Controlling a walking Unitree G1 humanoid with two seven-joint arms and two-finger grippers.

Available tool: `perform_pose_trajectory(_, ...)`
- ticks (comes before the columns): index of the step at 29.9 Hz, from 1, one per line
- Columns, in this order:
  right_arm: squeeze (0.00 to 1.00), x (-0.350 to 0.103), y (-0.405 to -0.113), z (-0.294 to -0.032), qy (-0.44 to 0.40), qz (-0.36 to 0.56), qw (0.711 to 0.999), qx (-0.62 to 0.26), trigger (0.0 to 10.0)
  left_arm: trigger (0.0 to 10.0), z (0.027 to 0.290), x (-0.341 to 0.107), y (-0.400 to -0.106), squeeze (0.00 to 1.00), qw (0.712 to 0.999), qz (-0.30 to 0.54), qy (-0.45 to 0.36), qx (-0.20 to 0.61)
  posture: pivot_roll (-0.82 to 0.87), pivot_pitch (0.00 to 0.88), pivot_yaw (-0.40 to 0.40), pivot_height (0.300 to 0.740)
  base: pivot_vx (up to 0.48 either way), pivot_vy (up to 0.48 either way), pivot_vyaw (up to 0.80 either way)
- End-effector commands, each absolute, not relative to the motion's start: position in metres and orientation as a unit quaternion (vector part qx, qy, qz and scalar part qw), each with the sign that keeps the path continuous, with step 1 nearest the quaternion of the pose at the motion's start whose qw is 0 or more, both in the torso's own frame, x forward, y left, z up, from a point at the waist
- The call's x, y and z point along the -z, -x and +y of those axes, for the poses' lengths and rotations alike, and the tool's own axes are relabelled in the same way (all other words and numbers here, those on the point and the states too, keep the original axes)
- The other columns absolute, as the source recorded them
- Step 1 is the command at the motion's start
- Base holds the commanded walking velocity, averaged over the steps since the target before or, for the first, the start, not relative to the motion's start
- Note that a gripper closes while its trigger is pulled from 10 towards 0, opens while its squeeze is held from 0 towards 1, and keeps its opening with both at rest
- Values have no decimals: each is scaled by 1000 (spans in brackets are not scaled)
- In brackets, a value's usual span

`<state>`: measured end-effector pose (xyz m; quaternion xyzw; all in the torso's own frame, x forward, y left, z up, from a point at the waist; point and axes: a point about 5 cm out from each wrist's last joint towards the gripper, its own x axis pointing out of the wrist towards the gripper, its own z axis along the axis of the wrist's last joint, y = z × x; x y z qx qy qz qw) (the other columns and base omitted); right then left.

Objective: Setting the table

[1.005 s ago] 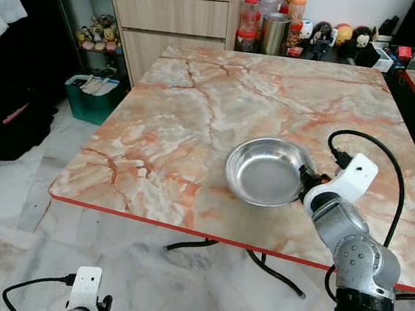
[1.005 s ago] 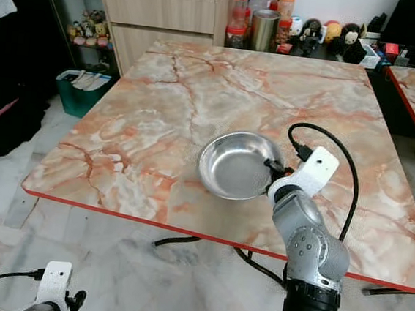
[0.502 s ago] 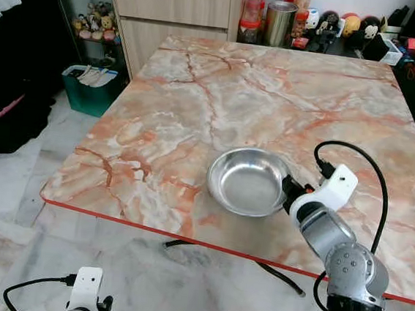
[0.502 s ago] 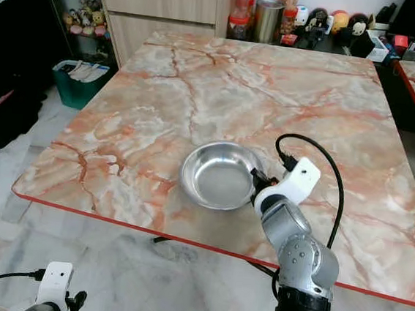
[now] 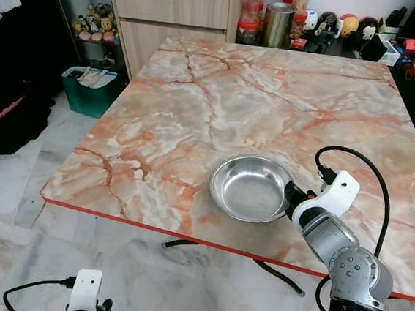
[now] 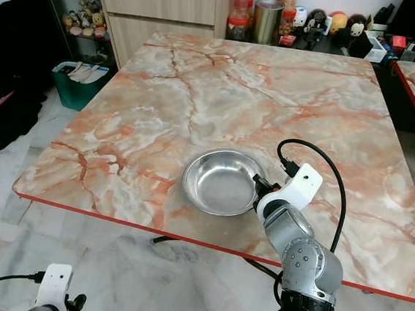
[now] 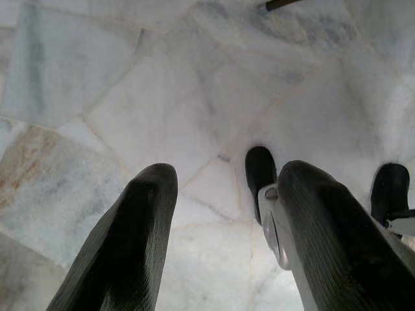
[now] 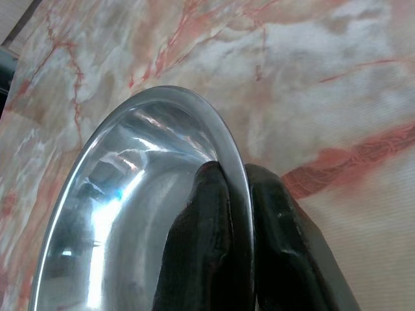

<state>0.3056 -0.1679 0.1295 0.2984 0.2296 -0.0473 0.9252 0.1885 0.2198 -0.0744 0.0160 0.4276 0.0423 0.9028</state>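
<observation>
A shiny steel bowl sits a little right of centre in the head views, on the near part of a square table with an orange-veined marble top and a thin red edge. The bowl is upright, its hollow catching the light, and it lies close to the table's front edge.

The right gripper has the bowl by its right-hand rim. In the right wrist view one black finger lies inside the bowl and the other outside, the two pressed narrow with the thin metal lip pinched between them. From the head views the silver right arm rises from the lower right of the frame, a white camera block at its wrist and a black cable looping above it over the marble.

The left gripper hangs low over the pale tiled floor at the bottom left of the frame; its two fingers stand well apart with nothing between them.

Farther off, along the top of the frame behind the table, a wooden cabinet stands against the wall, with jars and a metal canister beside it. A green bin sits on the floor at the upper left, next to the cabinet.
</observation>
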Motion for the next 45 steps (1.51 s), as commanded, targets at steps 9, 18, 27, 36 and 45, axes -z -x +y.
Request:
perform_pose_trajectory(9,1000,-132,-303,-167,-294,231,927,44,10000,10000,223,78,-181,0,898,437,-22,-41,-53,108,44,740,0,0,0)
perform_pose_trajectory(18,1000,-133,-303,-167,-294,230,927,42,10000,10000,221,71,-196,0,905,424,-21,-38,-53,106,43,740,0,0,0)
perform_pose_trajectory(27,992,-136,-304,-163,-296,227,927,32,10000,10000,222,70,-197,0,906,421,-18,-39,-50,104,41,740,0,0,0)
perform_pose_trajectory(36,0,-154,-307,-177,-294,144,943,49,10000,10000,221,70,-196,0,906,421,-15,-38,-52,102,42,740,0,0,0)
perform_pose_trajectory(45,0,-172,-311,-189,-68,13,994,81,10000,10000,219,70,-198,0,908,416,-16,-39,-52,82,38,740,0,0,0)
